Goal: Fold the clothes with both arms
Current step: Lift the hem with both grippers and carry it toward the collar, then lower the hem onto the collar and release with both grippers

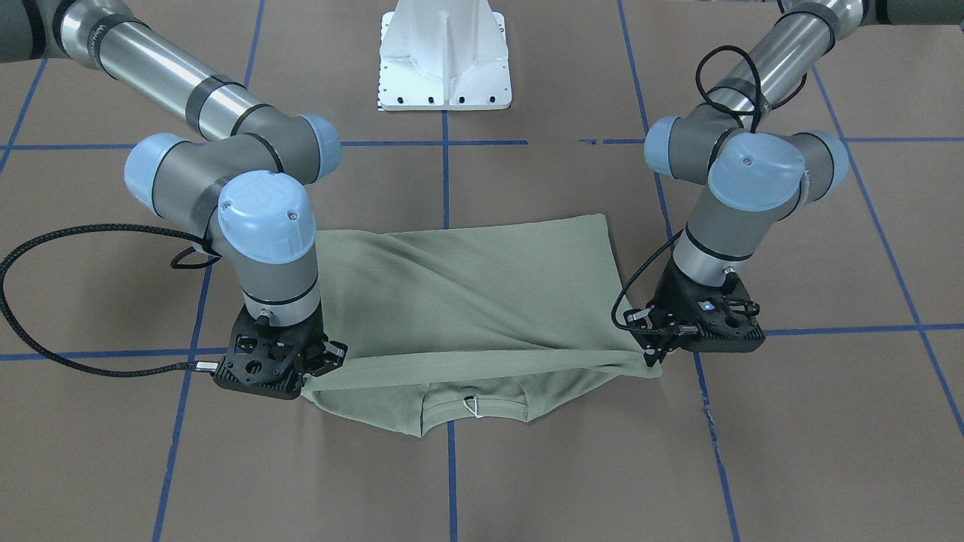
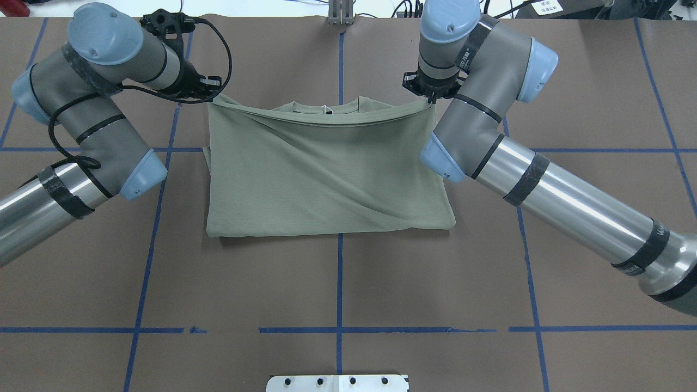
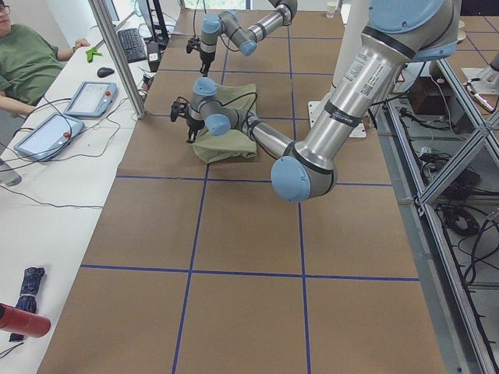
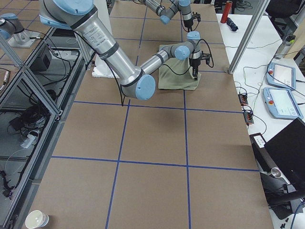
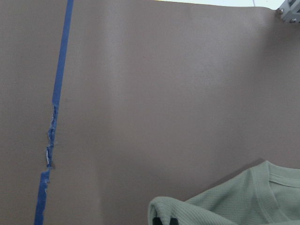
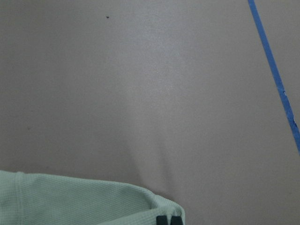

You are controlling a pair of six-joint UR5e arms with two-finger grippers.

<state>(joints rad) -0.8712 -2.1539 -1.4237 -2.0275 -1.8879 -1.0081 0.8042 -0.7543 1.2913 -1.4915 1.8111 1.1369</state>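
Grippers first: found left gripper (image 2: 209,93) nipped tight on the far corner of the shirt (image 2: 326,174) at the robot's left, and right gripper (image 2: 430,99) likewise on the far right corner. Confirmed in wrist views: cloth wrapped over black fingertips (image 5: 158,221). Noted shirt lying centrally on the table (image 2: 245,283), folded double, top edge held taut between both grippers just short of the ribbed collar (image 1: 474,391). Logged white tag loop (image 1: 472,407) at neck. Checked lettering on black band (image 2: 467,51) of right arm (image 2: 572,196): too small to read.
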